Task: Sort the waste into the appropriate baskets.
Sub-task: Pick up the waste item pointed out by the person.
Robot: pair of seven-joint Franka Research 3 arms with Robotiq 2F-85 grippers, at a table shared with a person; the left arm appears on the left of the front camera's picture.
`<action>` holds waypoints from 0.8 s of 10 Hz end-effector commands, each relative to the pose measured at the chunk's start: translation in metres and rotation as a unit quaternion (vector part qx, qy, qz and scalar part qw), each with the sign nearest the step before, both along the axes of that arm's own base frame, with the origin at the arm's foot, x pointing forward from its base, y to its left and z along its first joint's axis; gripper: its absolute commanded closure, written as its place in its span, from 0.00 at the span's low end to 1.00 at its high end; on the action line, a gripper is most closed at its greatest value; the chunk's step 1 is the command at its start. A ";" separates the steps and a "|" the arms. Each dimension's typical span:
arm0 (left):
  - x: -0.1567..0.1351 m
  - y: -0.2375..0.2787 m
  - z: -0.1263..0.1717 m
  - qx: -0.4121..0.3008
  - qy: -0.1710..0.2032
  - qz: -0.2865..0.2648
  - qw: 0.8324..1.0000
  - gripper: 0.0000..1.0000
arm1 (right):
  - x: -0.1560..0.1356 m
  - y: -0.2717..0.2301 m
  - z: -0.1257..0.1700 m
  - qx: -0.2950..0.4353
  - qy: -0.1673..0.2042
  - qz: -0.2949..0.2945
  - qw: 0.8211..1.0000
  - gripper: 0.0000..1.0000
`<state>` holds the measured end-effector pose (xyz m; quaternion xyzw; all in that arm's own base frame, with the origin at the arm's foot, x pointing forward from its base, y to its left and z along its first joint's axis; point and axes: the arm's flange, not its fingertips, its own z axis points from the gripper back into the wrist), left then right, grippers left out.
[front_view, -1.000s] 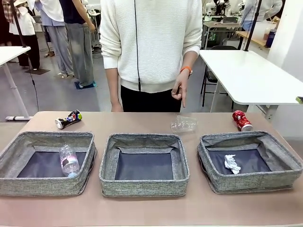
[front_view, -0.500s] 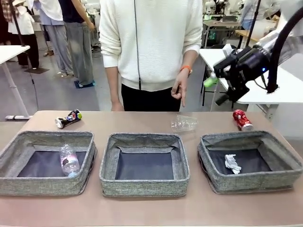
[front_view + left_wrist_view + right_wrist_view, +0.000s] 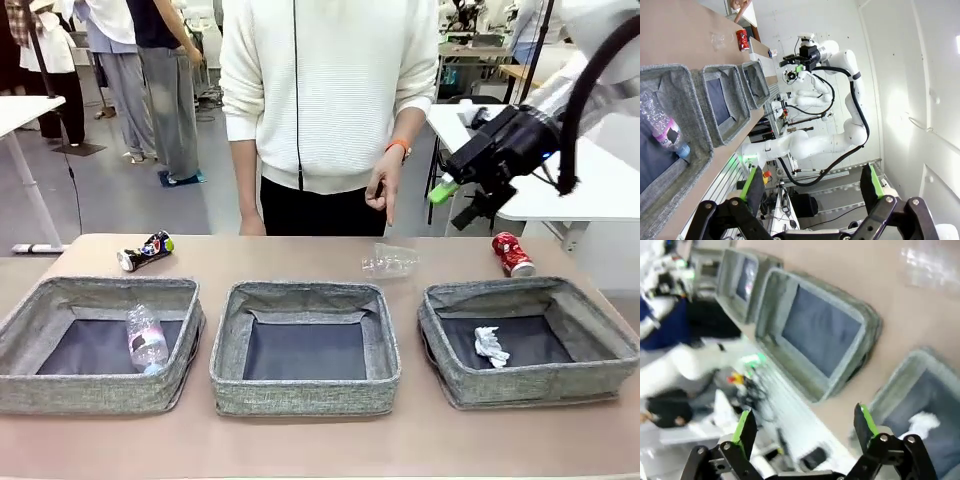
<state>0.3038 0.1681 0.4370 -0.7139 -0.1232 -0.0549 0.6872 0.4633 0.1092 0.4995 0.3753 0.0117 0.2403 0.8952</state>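
The clear plastic cup (image 3: 389, 262) lay on the table (image 3: 300, 445) just beyond the middle basket (image 3: 303, 396), the crushed red can (image 3: 511, 254) further right; above them the right gripper (image 3: 453, 203) hung empty, jaws apart. I feared that flimsy cup would crumple or skid away when pinched

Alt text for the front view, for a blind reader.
On a table stand a left basket holding a clear bottle, a middle basket, and a right basket holding a paper wad. Behind lie a dark can, a clear cup and a red can, before a standing person. The right gripper hangs open at upper right.
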 end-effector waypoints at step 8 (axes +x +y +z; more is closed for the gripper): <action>-0.002 -0.001 0.000 0.000 -0.009 -0.002 1.000 0.00 | 0.050 -0.020 -0.033 0.013 -0.255 0.287 0.923 0.00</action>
